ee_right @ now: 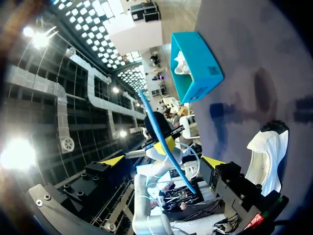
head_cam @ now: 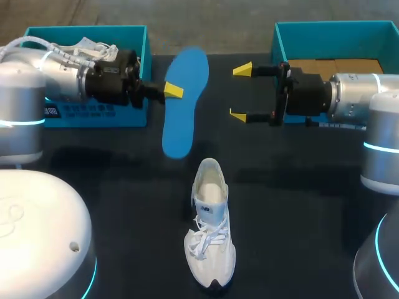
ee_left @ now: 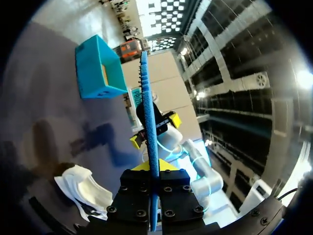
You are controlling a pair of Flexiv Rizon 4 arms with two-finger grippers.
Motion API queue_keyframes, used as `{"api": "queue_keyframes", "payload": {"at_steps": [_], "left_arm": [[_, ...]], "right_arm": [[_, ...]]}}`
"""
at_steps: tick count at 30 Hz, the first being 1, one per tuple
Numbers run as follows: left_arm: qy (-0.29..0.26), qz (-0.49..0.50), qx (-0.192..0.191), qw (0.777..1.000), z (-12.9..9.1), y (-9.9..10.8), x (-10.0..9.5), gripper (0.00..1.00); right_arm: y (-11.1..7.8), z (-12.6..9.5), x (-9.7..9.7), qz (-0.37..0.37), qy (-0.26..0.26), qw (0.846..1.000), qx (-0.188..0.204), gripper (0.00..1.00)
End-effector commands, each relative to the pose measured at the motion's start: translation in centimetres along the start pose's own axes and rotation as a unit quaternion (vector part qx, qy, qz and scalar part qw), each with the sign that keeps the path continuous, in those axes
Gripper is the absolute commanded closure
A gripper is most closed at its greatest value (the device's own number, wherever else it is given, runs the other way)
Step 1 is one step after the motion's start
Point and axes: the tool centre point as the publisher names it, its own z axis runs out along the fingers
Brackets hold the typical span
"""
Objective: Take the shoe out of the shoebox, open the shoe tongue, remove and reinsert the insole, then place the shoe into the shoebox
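Between the two grippers nothing but the blue insole [head_cam: 184, 109] is interposed; it is held upright in the air, just ahead of the right gripper [head_cam: 240, 92], and from that gripper's own camera part of the left gripper [head_cam: 173, 91] is hidden by it. A teal box with a white shoe inside [head_cam: 118, 115] is seen behind and beside the left gripper, and a second teal box with brown card inside [head_cam: 336, 40] lies behind the right gripper. Another white shoe [head_cam: 211, 230] is found on the dark table [head_cam: 293, 205], below and nearer the robot than both grippers, well apart from either box and touched by nothing.

The insole is thin, flat and foot-shaped, rounded at both ends, and its edge appears ribbed in the left wrist view. The shoe is a soft, pale trainer with loose white laces, a wide open collar and a dark toe tip. The boxes are straight-walled and open-topped. The table top is matte and black.

The left arm is brought in level from the left, its fingers clamped on one long edge of the insole near its middle. The right arm is stretched level from the right, pointing at the insole's edge, its yellow-tipped fingers spread wide with nothing gripped.
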Motion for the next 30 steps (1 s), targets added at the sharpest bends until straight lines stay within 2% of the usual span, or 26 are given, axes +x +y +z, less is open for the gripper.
{"api": "queue_keyframes", "payload": {"at_steps": [1, 7, 14, 25, 30], "left_arm": [[0.060, -0.411, -0.006, 0.910, 0.1, -0.4, -0.5, 1.00], [0.062, -0.423, -0.009, 0.904, 0.1, -0.6, -0.9, 1.00], [0.055, -0.400, -0.004, 0.915, 0.3, -0.6, -1.5, 1.00], [0.030, -0.273, 0.024, 0.961, 0.8, -0.5, -1.7, 1.00], [0.029, -0.247, 0.023, 0.968, 0.9, -0.4, -1.7, 1.00]], "right_arm": [[0.0, 0.2, -0.1, -0.001, 0.001, 1.000, -0.001, 0.00], [0.0, 0.2, -0.1, -0.001, 0.001, 1.000, -0.001, 0.00], [0.0, 0.2, -0.1, -0.001, 0.001, 1.000, -0.001, 0.00], [0.0, 0.2, -0.1, -0.001, 0.001, 1.000, -0.001, 0.00], [0.0, 0.2, -0.1, -0.001, 0.001, 1.000, -0.001, 0.00]]}}
